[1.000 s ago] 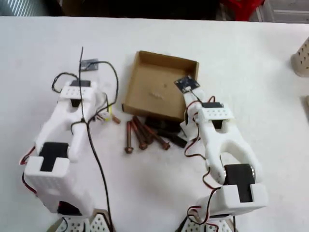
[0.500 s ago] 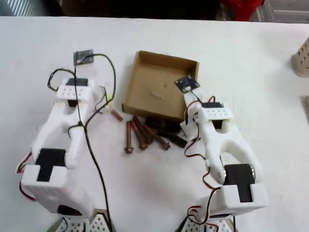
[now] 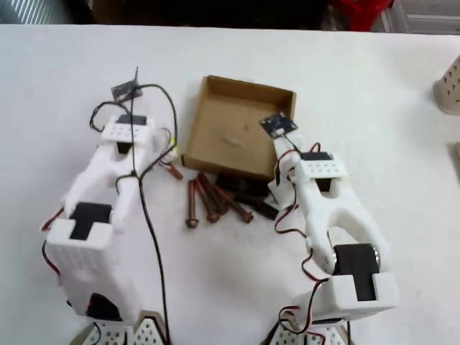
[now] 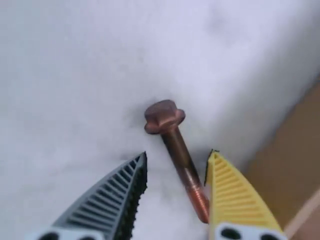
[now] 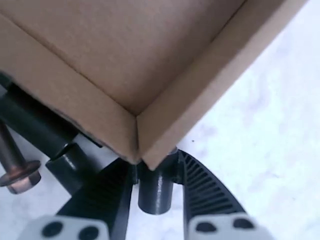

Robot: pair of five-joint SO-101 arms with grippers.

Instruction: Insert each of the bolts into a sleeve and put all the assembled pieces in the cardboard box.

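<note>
Step in hand, as I judge it: picking up one bolt to pair with a sleeve

- Left claw [image 4: 177,156] is open, grey jaw on one side and yellow jaw on the other of a lone copper-coloured hex-head bolt [image 4: 165,117]
- That bolt lies flat on the white counter [image 3: 86,57], head pointing away from the claw, threaded end running in close beside the yellow jaw
- Right claw [image 5: 156,170] is closed on a black cylindrical sleeve [image 5: 156,192], held hard up against the near corner of the shallow brown cardboard box [image 3: 230,122]
- A heap of copper-coloured bolts [image 3: 208,201] and more black sleeves [image 3: 248,194] lie on the counter just in front of the box, between the two arms
- No assembled piece shows inside the box; the task looks to be at its start

Next move, by my reckoning: close the left claw squarely on the shaft, lift, then line the thread up with the bore of the held sleeve

Edges and room
- Box wall stands near the yellow jaw; a sideways swing that way could strike it
- The sleeve sits tight at the box corner, so the right claw likely needs to back off before mating
- Freer room lies toward the bolt's head, over bare counter
</note>
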